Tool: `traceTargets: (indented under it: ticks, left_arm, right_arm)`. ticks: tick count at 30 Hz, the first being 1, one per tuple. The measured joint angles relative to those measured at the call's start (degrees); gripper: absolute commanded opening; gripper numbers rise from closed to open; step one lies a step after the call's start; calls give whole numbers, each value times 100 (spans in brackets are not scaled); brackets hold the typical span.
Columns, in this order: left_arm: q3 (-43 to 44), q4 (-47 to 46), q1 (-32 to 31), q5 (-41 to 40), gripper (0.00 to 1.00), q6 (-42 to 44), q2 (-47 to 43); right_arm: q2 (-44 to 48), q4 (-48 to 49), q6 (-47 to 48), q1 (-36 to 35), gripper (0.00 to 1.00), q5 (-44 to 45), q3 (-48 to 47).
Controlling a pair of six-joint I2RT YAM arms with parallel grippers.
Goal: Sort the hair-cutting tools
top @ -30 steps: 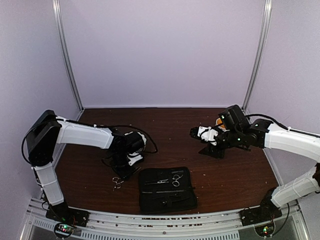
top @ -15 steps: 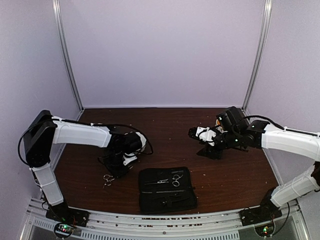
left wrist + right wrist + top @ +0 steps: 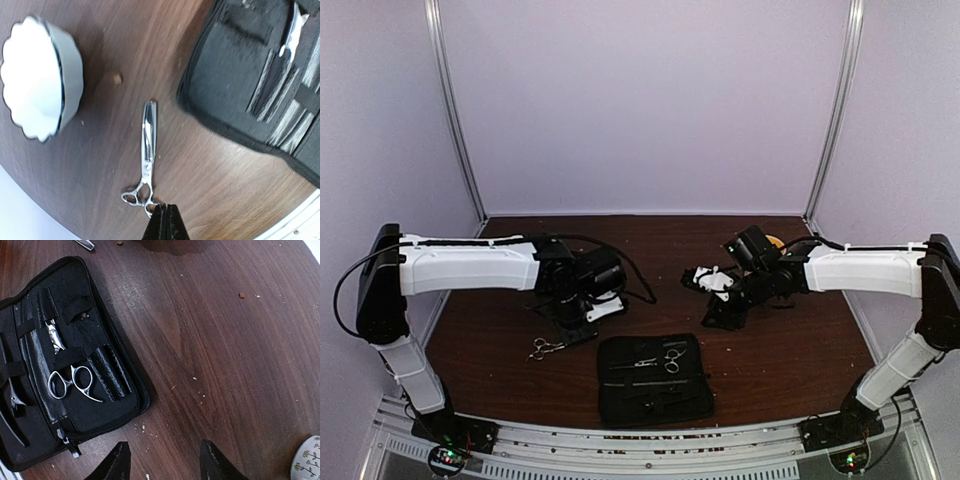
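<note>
No lettering, brand, number or sign can be read in any view. The only mark of any kind is a small dark leaf-sprig drawing on a white curved object (image 3: 307, 461), cut off by the frame edge, off to the right of the right gripper (image 3: 164, 445). It carries no letters.

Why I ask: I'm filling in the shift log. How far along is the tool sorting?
Done: one pair of scissors sits strapped in the open black case. In hand: nothing; the left end effector is shut just beside the ring handles of the second scissors, which lie flat on the table. The right end effector hangs open and empty. Left: stow that pair.
</note>
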State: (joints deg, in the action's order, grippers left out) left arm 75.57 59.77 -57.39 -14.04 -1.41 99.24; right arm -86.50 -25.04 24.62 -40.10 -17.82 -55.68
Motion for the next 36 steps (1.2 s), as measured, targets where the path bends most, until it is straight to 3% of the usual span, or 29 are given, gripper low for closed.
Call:
traceTargets:
  ticks: [8,10,13,20,36]
  left_arm:
    - [168,33,83,-61,54,79,247]
    - [168,20,208,33,60,107,247]
    - [131,-26,457,308,59,155,247]
    - [-282,-151,859,717,43,619,446]
    - [-334,-258,1281,791,33,1084,973]
  right_arm:
    - [-238,-151,-149,0,48,-280,-114]
    - [-238,-199,-146,0,48,-323,-127]
    - [-238,-243,-118,0,48,-358,-140]
    - [-238,-323,-44,0,48,-396,-146]
    - [-236,-435,74,0,47,-450,-151]
